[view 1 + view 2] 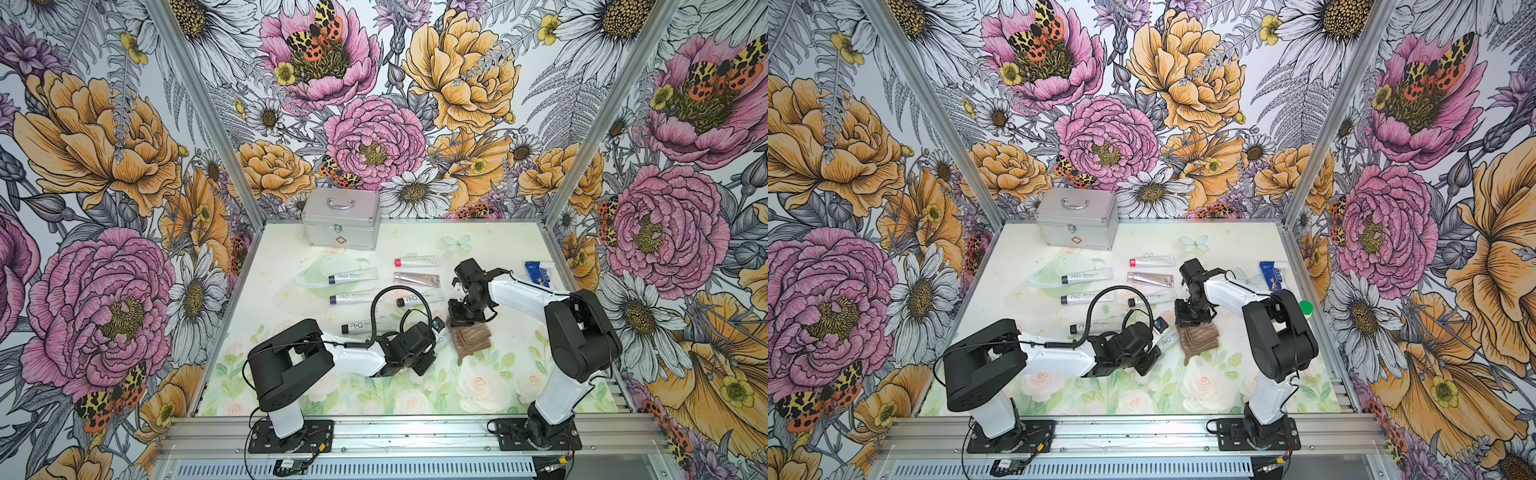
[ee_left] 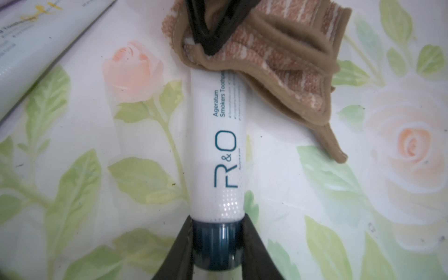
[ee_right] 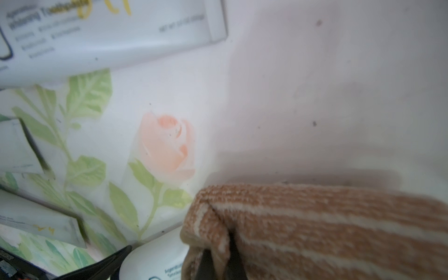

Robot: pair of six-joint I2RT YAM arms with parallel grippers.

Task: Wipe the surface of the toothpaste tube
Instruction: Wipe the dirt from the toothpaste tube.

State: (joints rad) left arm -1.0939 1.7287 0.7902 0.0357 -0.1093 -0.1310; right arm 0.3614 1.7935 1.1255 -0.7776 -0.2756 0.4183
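Observation:
A white toothpaste tube (image 2: 215,145) with blue "R&O" print and a dark blue cap lies on the floral mat, showing in both top views (image 1: 442,337) (image 1: 1167,341). My left gripper (image 2: 217,232) (image 1: 434,344) is shut on the tube's cap, one finger on each side. A brown striped cloth (image 2: 278,60) (image 1: 471,338) (image 3: 327,230) covers the tube's far end. My right gripper (image 3: 220,257) (image 1: 459,326) is shut on a fold of that cloth and presses it down onto the tube. The tube's crimped end is hidden under the cloth.
Several other tubes (image 1: 353,275) (image 1: 417,261) (image 1: 365,326) lie behind and left of the held tube. A silver case (image 1: 340,218) stands at the back. At the right edge lie a blue packet (image 1: 538,272) and a green cap (image 1: 1306,307).

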